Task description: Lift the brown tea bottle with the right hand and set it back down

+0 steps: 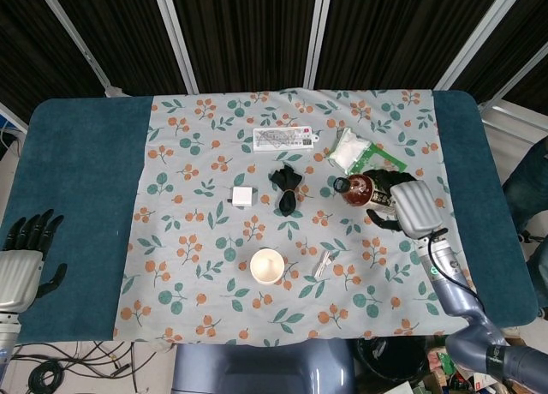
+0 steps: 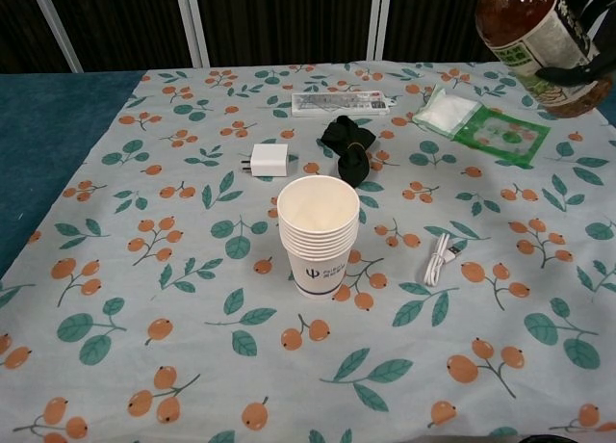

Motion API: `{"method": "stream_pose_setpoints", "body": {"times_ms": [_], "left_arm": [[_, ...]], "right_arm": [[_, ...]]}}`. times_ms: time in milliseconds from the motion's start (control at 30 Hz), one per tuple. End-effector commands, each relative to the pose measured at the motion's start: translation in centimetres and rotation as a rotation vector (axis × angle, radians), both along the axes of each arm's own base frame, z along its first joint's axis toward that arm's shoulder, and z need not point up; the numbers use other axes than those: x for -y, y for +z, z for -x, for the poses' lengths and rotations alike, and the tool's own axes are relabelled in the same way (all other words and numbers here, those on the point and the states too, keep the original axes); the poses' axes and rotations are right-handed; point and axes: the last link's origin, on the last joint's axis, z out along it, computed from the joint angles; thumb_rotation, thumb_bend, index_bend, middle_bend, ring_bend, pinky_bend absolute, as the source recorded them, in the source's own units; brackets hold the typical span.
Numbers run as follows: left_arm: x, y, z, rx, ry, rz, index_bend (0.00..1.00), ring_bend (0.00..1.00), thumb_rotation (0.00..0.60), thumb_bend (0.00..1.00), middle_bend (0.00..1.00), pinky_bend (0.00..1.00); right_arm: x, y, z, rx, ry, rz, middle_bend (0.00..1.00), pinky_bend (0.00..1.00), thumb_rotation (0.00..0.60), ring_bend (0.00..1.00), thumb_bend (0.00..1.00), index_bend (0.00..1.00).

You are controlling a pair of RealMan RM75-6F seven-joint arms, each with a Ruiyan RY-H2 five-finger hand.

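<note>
The brown tea bottle (image 1: 363, 189) (image 2: 529, 39) is up in the air over the right side of the flowered cloth, tilted with its cap toward the left. My right hand (image 1: 402, 205) (image 2: 589, 48) grips its lower body, fingers wrapped around the label. In the chest view the bottle sits at the top right corner, cap cut off by the frame edge. My left hand (image 1: 24, 253) is held open at the table's left edge above the blue cover, far from the bottle.
A stack of paper cups (image 1: 266, 265) (image 2: 319, 236) stands near the front middle. A white cable (image 2: 440, 263), a white charger (image 2: 269, 159), a black strap (image 2: 349, 146), a green-white packet (image 2: 476, 121) and a flat box (image 2: 342, 103) lie on the cloth.
</note>
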Motion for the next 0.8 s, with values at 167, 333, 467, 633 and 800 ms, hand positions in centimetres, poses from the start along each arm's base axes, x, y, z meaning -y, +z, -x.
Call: {"method": "stream_pose_setpoints", "body": {"times_ms": [167, 333, 467, 633, 800], "left_arm": [[0.0, 0.0, 0.0, 0.002, 0.001, -0.001, 0.0, 0.0, 0.6, 0.38, 0.0, 0.0], [0.0, 0.1, 0.0, 0.003, 0.001, 0.0, 0.0, 0.0, 0.6, 0.38, 0.0, 0.0], [0.0, 0.1, 0.0, 0.003, 0.001, 0.0, 0.0, 0.0, 0.6, 0.38, 0.0, 0.0], [0.0, 0.1, 0.0, 0.005, -0.001, -0.001, 0.0, 0.0, 0.6, 0.38, 0.0, 0.0], [0.1, 0.1, 0.0, 0.005, -0.001, 0.001, 0.0, 0.0, 0.6, 0.38, 0.0, 0.0]], "right_arm": [[-0.8, 1.2, -3.0, -0.583, 0.204, 0.3, 0.42, 0.45, 0.6, 0.44, 0.33, 0.49], [-2.0, 0.5, -4.8, -0.411, 0.191, 0.232, 0.42, 0.43, 0.6, 0.44, 0.3, 0.49], [-2.8, 0.5, -6.7, -0.029, 0.148, 0.066, 0.43, 0.43, 0.6, 0.44, 0.3, 0.49], [-3.5, 1.8, -8.7, 0.545, 0.085, -0.153, 0.43, 0.42, 0.6, 0.44, 0.31, 0.49], [-3.7, 3.8, -9.5, 1.023, 0.023, -0.386, 0.43, 0.42, 0.6, 0.45, 0.32, 0.49]]}}
